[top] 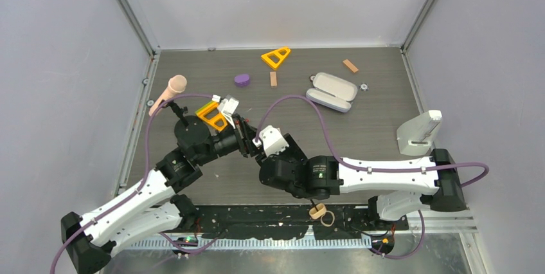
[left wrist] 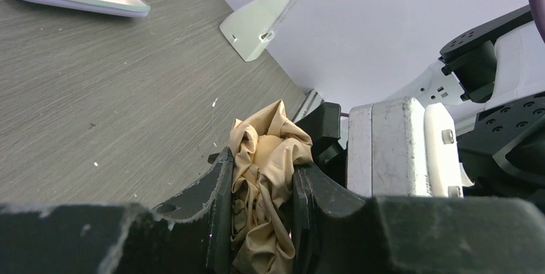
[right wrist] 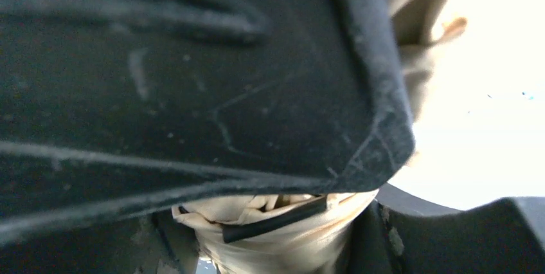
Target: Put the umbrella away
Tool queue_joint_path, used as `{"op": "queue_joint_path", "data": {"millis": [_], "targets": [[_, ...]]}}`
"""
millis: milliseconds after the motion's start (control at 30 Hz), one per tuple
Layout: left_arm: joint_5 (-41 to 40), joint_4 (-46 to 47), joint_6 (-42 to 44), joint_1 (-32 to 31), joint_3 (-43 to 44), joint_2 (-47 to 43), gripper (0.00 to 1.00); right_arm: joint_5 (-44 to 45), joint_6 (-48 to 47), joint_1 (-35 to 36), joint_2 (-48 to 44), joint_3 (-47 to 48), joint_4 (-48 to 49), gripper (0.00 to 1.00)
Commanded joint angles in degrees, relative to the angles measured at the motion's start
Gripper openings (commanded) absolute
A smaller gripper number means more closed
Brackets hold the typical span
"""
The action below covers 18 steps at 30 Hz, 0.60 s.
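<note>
— Where's the umbrella [left wrist: 270,136]?
— Over the table's [top: 360,139] middle. The left gripper [left wrist: 263,164] pinches its cloth. The right gripper [top: 256,140], I can't tell.
— Next?
— Folding step, I think. Bunch the cloth tighter.

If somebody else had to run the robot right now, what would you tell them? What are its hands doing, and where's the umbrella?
Left hand: shut on the bunched beige cloth of the umbrella.
Right hand: right up against the same cloth, facing the left hand. I can't tell if it grips.
Where: the umbrella runs from the two hands under the right arm, to the table's front edge.
Done: the left hand has hold of it.
Left: the cloth is loose and crumpled, and the umbrella is not put away yet.
</note>
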Motion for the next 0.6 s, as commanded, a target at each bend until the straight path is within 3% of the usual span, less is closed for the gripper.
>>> {"op": "queue_joint_path", "data": {"millis": [0, 233, 467, 567], "targets": [[3.01, 9.69, -1.74, -0.86, 2.55, -1.99, 0.00, 3.52, 1.07, -0.32, 1.14, -1.54, -6.35, 0.63], [2.48, 9.07, -1.27, -0.86, 2.55, -2.55, 0.00, 2.86, 0.77, -0.45, -1.49, -6.35, -1.39, 0.10], [1.72, 7.25, 1.54, -0.78, 3.45, -3.81, 0.00, -3.50, -5.90, -3.24, -10.49, -14.25, 14.48, 0.06], [2.92, 3.31, 6.21, -0.77, 9.00, -3.54, 0.00, -7.01, -11.56, -4.96, -13.41, -13.34, 20.13, 0.06]]}}
